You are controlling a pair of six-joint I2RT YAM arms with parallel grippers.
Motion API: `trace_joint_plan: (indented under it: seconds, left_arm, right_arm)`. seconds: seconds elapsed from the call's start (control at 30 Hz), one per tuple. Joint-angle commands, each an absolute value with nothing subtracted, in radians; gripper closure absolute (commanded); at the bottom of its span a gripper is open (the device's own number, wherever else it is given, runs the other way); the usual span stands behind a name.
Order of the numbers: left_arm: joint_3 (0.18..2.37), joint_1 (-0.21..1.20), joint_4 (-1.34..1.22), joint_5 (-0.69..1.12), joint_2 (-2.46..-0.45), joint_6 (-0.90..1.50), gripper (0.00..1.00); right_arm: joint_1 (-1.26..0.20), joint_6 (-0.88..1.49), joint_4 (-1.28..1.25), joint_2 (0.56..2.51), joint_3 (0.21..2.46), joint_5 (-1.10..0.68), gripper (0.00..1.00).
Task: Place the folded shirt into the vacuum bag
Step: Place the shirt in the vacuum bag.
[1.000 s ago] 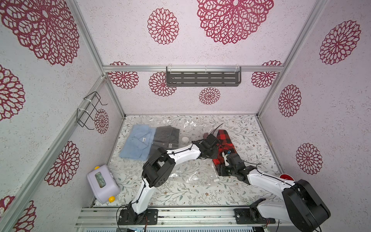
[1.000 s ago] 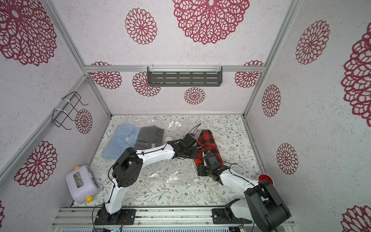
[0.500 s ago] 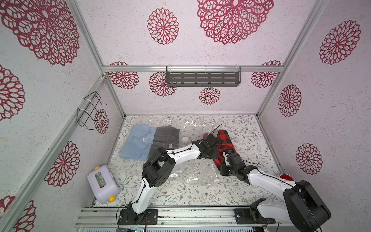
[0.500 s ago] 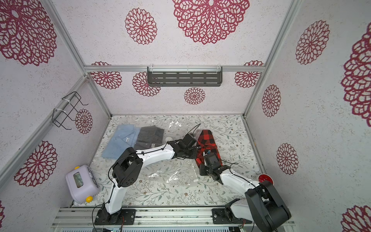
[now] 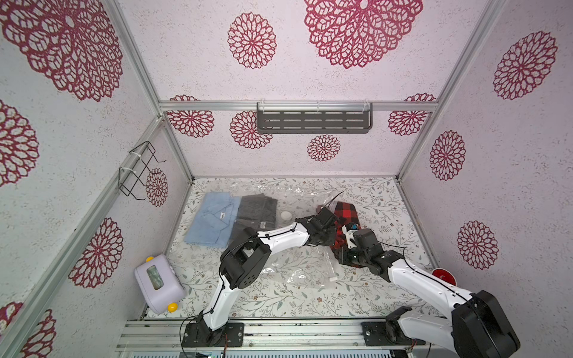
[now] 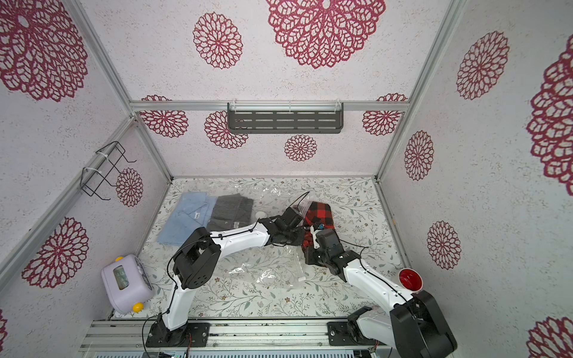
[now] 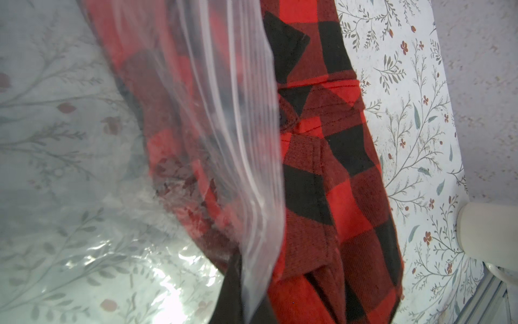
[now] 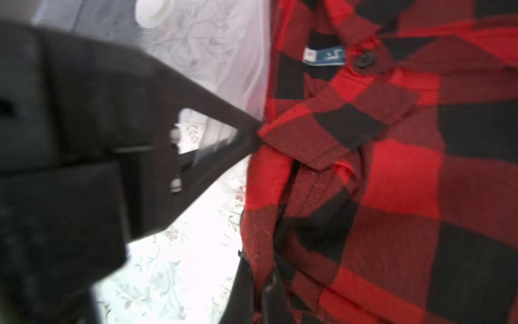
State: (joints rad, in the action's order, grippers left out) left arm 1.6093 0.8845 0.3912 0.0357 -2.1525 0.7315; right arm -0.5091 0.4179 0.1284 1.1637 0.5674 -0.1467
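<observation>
The red-and-black plaid folded shirt [image 5: 347, 210] [image 6: 319, 210] lies at the right end of the clear vacuum bag [image 5: 297, 198] [image 6: 273, 195], its left side under the bag's lifted zip edge [image 7: 238, 140]. The bag's white valve [image 5: 286, 214] [image 8: 152, 12] sits left of the shirt. My left gripper [image 5: 332, 237] [image 7: 246, 280] is shut on that zip edge and holds it up beside the shirt [image 7: 336, 182]. My right gripper [image 5: 342, 248] [image 8: 260, 280] is shut on the shirt's near edge [image 8: 364, 182]. In the right wrist view the left gripper's tip [image 8: 253, 133] touches the shirt's collar side.
A light blue shirt [image 5: 214, 218] and a grey one [image 5: 257, 210] lie at the bag's left end. A lilac box [image 5: 158, 283] stands at the front left and a red cup [image 5: 443, 277] at the front right. A wire rack hangs on the left wall.
My right gripper has shut on the plaid shirt's near edge after edging toward it. The left gripper keeps its hold on the bag's edge and has not moved.
</observation>
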Motion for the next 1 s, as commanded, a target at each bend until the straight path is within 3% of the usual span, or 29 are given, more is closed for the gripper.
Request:
trace_joint_plan:
  seconds: [0.0, 0.37, 0.4, 0.5, 0.63, 0.77, 0.97]
  left_arm:
    - [1.598, 0.879, 0.381, 0.036, -2.106, 0.735, 1.0]
    - [1.621, 0.879, 0.403, 0.066, -2.024, 0.737, 1.0]
    - [1.625, 0.879, 0.407, 0.069, -2.025, 0.736, 1.0]
    - [1.628, 0.88, 0.419, 0.064, -2.035, 0.732, 1.0]
    - [1.639, 0.883, 0.448, 0.034, -2.061, 0.726, 1.0]
    - [1.661, 0.893, 0.491, -0.017, -2.076, 0.705, 1.0]
    - [1.726, 0.914, 0.574, -0.107, -2.099, 0.669, 1.0]
  right_arm:
    - [-0.512, 0.446, 0.03, 1.17, 0.583, -0.277, 1.0]
    - [-0.513, 0.5, -0.125, 1.287, 0.482, -0.357, 1.0]
    - [-0.512, 0.499, -0.122, 1.285, 0.482, -0.359, 0.96]
    - [-0.506, 0.497, -0.097, 1.253, 0.482, -0.355, 0.61]
    - [-0.467, 0.52, -0.042, 1.155, 0.476, -0.342, 0.38]
    - [-0.39, 0.539, 0.0, 1.041, 0.469, -0.348, 0.22]
    - [-0.206, 0.562, -0.013, 0.957, 0.446, -0.371, 0.19]
